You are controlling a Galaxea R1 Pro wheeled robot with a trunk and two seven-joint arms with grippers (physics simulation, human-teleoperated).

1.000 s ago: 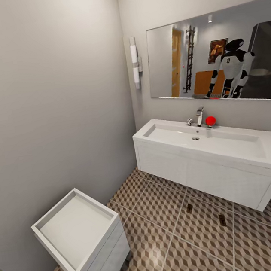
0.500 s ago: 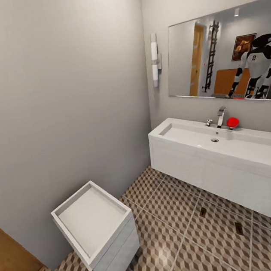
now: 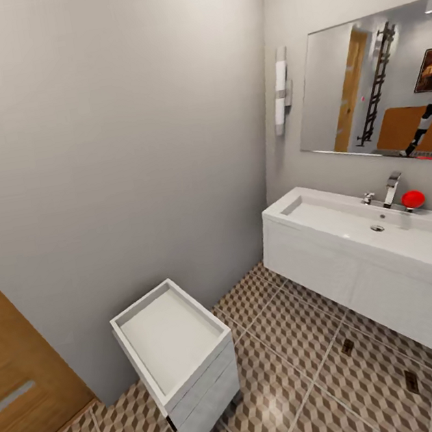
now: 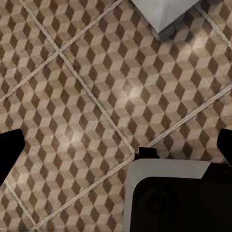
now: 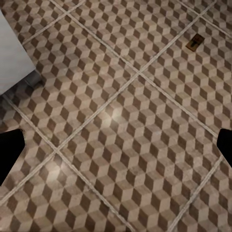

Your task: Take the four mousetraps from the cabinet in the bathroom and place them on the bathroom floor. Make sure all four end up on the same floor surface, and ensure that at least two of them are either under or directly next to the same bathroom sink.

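The whole head view has swung to the left since a second ago: the sink [image 3: 362, 270] now sits at the right edge with its far end cut off, the white square cabinet [image 3: 179, 360] has slid toward the middle, and a brown wooden door [image 3: 26, 383] has come into sight at the left edge. The things themselves have not moved; the camera has.

Two mousetraps lie on the bathroom floor [image 3: 294, 370] in front of the sink, one mousetrap [image 3: 347, 346] just off the vanity's front and the other mousetrap [image 3: 411, 381] farther right, well apart from each other. Whether either lies under the overhang cannot be told. On the sink top stand a chrome faucet [image 3: 391, 190] and a red ball-shaped object [image 3: 413, 199] beside it. A mirror [image 3: 377, 88] hangs above, with a tubular wall light [image 3: 282, 99] to its left.

The right wrist view looks down on bare patterned tile, with one mousetrap [image 5: 193, 43] small and far off, and a white corner of a fixture at one edge. The left wrist view shows tile too, a grey-white corner of the cabinet base [image 4: 166, 14], and part of the robot's own dark and pale body [image 4: 179, 193].

The left gripper [image 4: 116, 154] and the right gripper [image 5: 116, 150] each show dark fingertips far out at both picture edges, spread wide with nothing between them.

Open tile runs between cabinet and sink; the cabinet stands close to the grey wall.
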